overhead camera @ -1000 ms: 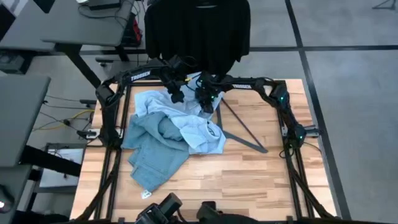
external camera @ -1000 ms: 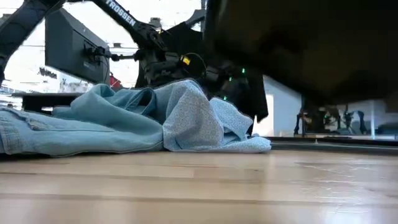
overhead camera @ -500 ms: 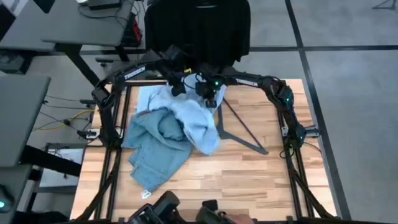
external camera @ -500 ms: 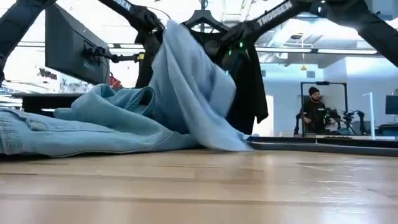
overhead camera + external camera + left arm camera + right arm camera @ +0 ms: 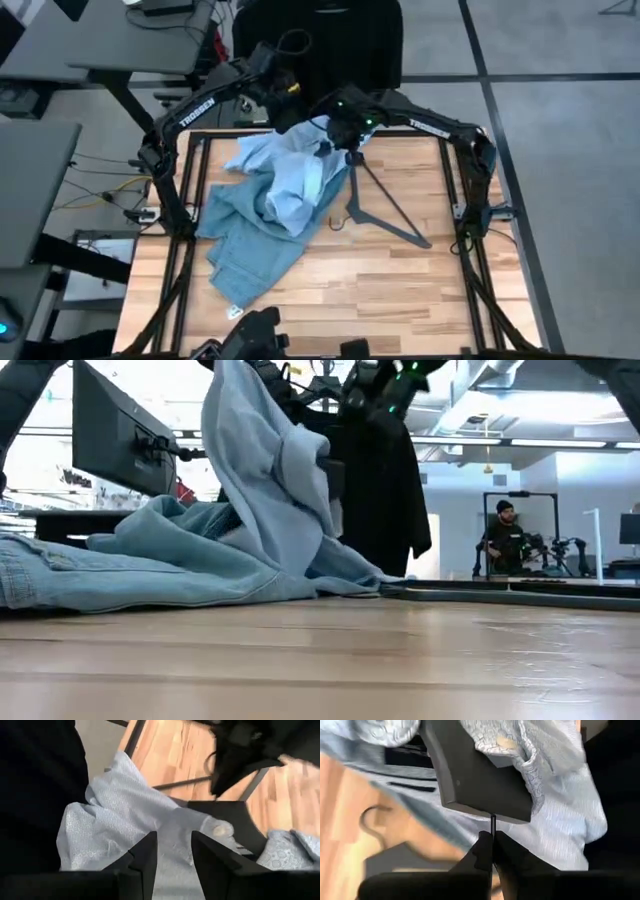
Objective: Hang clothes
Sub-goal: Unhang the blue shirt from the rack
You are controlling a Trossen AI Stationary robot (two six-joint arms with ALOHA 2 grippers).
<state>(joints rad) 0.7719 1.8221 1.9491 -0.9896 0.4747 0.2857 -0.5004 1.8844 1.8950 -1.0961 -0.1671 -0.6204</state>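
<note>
1. The wooden counter is bare across its near half.
2. Jeans sprawl at its left edge.
3. The pale shirt hangs lifted at the far edge.
4. The left gripper has its fingers clenched on its cloth.
5. A hanger lies beside it.

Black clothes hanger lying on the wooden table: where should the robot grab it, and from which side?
Grip the black clothes hanger at the middle of its long straight bar, coming straight down from above. It lies flat, with bare wooden table on both sides, while its far end sits close to the lifted pale blue button shirt.
</note>
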